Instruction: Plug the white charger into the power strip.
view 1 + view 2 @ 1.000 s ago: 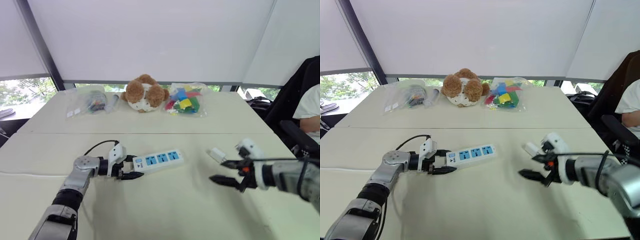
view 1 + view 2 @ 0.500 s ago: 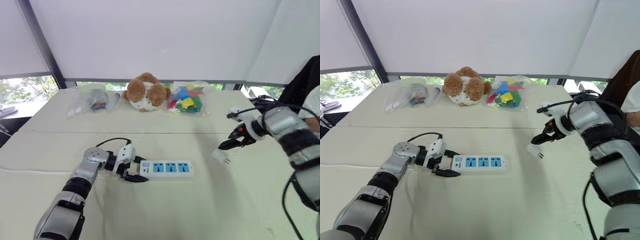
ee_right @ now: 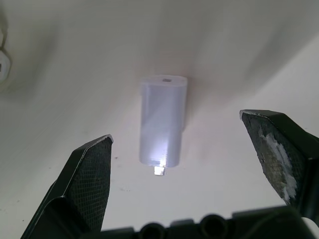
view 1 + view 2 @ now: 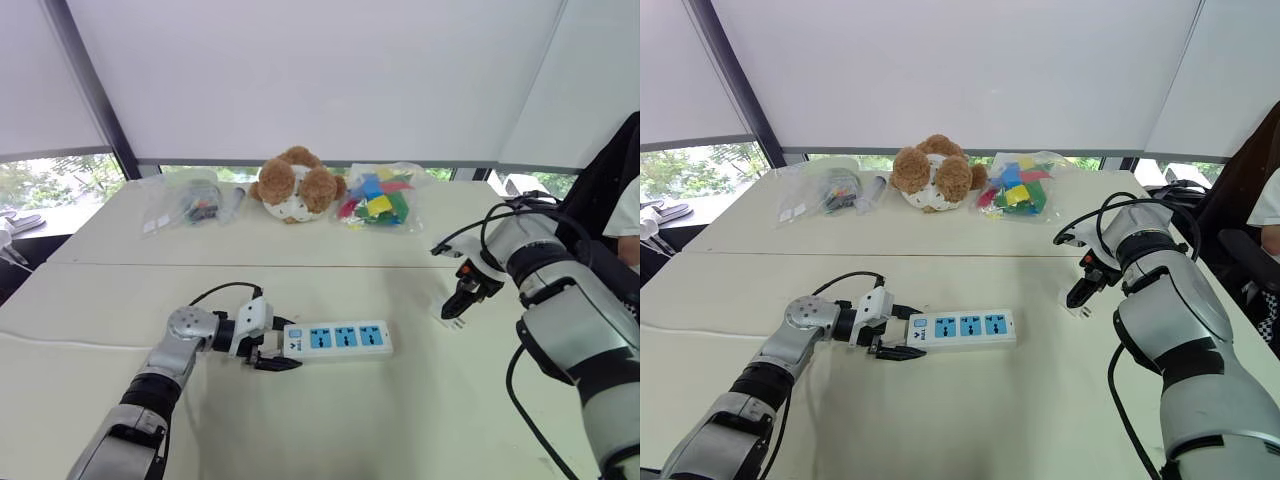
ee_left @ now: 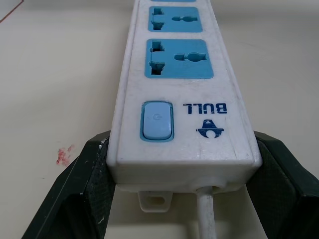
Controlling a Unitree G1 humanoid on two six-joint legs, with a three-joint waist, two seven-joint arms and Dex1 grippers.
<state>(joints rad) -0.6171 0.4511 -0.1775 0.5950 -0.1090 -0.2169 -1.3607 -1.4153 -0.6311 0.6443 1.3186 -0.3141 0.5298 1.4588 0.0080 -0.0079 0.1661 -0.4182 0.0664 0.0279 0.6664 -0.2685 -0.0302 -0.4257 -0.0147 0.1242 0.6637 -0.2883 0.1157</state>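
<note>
Right gripper (image 3: 174, 127): spread wide with nothing in its grasp. Its two black fingers (image 3: 87, 174) stand on either side of the small white rounded plastic charger (image 3: 163, 124), with a clear gap on each side.
White charger: it lies on its side on the pale cream table (image 4: 330, 430), directly below the right gripper. A glint of metal shows at one end, and neither finger touches it.
Left gripper (image 4: 279, 356): clamped on the long white plastic power strip (image 4: 340, 340), with one black finger pressed against each long side at the switch end.
Power strip: it lies flat on the table with its three blue sockets and blue switch facing up. Its white cord comes out at the gripped end.
Strip and charger: well apart, with the charger off to the robot's right, beyond the strip's free end.
Back of the table: a brown and white plush bear (image 4: 293, 185) sits between a clear bag of coloured blocks (image 4: 375, 198) on the robot's right and a clear bag of small items (image 4: 190, 202) on its left.
Right edge: a person's white sleeve (image 4: 630, 215) shows against a black chair (image 4: 600, 190).
</note>
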